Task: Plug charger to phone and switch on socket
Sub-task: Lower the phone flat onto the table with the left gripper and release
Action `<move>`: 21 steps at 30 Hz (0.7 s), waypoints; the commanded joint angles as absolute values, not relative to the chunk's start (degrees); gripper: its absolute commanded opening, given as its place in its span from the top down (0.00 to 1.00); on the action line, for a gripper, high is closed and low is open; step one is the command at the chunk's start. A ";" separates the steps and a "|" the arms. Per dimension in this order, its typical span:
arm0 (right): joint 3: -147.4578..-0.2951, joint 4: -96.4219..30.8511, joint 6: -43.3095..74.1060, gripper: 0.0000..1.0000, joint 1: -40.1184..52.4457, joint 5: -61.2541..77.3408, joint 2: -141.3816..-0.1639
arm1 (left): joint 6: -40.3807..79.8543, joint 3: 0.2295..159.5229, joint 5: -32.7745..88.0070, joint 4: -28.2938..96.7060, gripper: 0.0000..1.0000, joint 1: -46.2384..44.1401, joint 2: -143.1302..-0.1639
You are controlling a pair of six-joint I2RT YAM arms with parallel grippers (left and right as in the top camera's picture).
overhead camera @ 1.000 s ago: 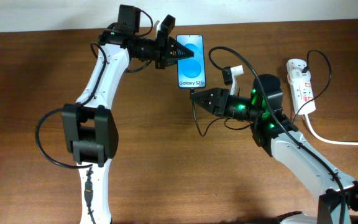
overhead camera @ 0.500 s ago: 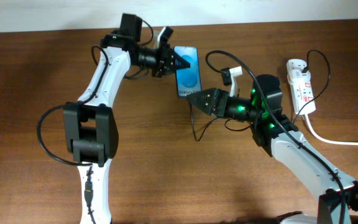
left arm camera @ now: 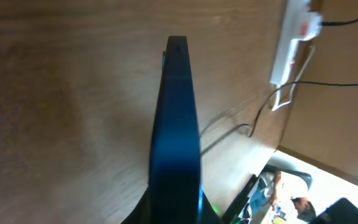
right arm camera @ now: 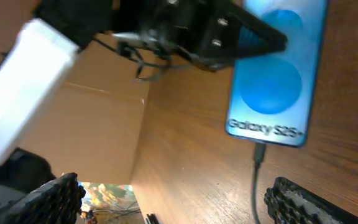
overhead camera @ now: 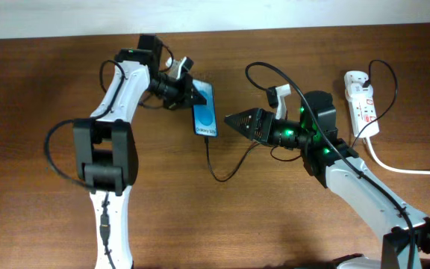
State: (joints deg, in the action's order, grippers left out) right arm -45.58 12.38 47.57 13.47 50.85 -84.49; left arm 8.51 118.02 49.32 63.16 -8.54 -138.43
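Brown wooden tabletop (overhead camera: 21, 90) carries all items.

1. Left claw (overhead camera: 190, 91) is clamped on the upper end of the slim black-edged smartphone with the bright blue screen (overhead camera: 206, 113). The left wrist view shows the handset edge-on, running straight out from between the fingers. From overhead the screen appears narrow, so the handset is tilted rather than lying flat. Whether its lower end touches the tabletop cannot be told.
2. The smartphone sits left of centre, between the two arms. The right wrist view shows its "Galaxy S25+" text near the lower edge.
3. The thin black charger cable (overhead camera: 219, 173) has its small plug tip (right arm camera: 260, 151) seated in the bottom edge of the smartphone. From there it drops toward the near edge, loops, and rises to the right toward the right arm.
4. Right claw (overhead camera: 230, 119) points left at the smartphone, just beside it and not touching. Its fingers (right arm camera: 300, 202) stand wide apart, with nothing gripped; the cable passes below them.
5. The elongated white power strip with red-marked switches (overhead camera: 362, 101) lies at the far right, well apart from both claws. A thick white cord (overhead camera: 402, 168) leaves its near end. Switch position cannot be read.
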 commanded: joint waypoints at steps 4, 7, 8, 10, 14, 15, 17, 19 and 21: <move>-46.41 12.58 46.74 0.02 13.10 50.26 -84.05 | 7.18 117.99 47.51 63.53 1.00 -8.34 -144.75; -46.41 12.56 46.74 0.02 13.10 49.89 -84.05 | 7.18 117.99 44.56 63.26 1.00 -8.34 -144.75; -46.41 12.56 46.74 0.02 13.10 49.89 -84.05 | 7.20 117.99 43.57 63.26 1.00 -8.34 -144.75; -46.41 12.56 46.74 0.02 13.10 49.89 -84.05 | 7.20 117.99 40.03 63.26 0.93 -8.36 -144.75; -46.39 12.56 46.74 0.01 13.10 49.89 -84.05 | 7.20 117.99 37.34 63.24 0.68 -8.34 -144.75; -46.39 12.53 46.74 0.02 13.10 49.89 -84.05 | 7.20 117.99 36.64 63.24 0.63 -8.36 -144.75; -46.39 12.53 46.74 0.02 13.10 49.91 -84.05 | 7.18 117.99 35.92 63.26 0.58 -8.36 -144.75; -46.39 12.56 46.74 0.02 13.10 49.91 -84.05 | 7.18 117.99 35.46 63.26 0.50 -8.34 -144.75; -46.39 12.49 46.74 0.02 13.10 49.93 -84.05 | 7.18 117.99 33.06 63.31 0.45 -8.34 -144.75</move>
